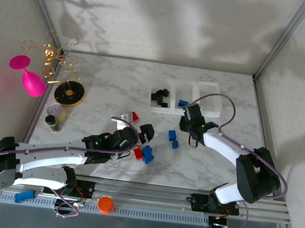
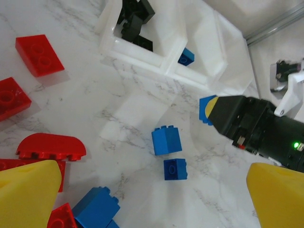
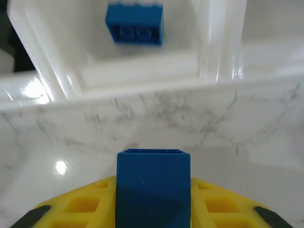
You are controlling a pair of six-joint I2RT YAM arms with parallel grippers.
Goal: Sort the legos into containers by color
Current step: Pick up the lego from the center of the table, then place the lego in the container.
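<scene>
blue smooth-sided lego (image 3: 153,183) pinched in the right end effector (image 3: 153,209).

I'm finding no readable text, label, brand or number anywhere; the studs on the legos (image 2: 166,140) are showing too blurred to read.

From here, the right gripper (image 1: 187,117) sits just in front of the containers (image 1: 209,98), by the middle bin holding one blue lego (image 1: 183,103). Black legos (image 1: 159,97) lie in the left bin. Two loose blue legos (image 1: 172,135) lie between the arms. The left gripper (image 1: 145,132) is just beside a red-and-blue cluster (image 1: 143,154).
</scene>
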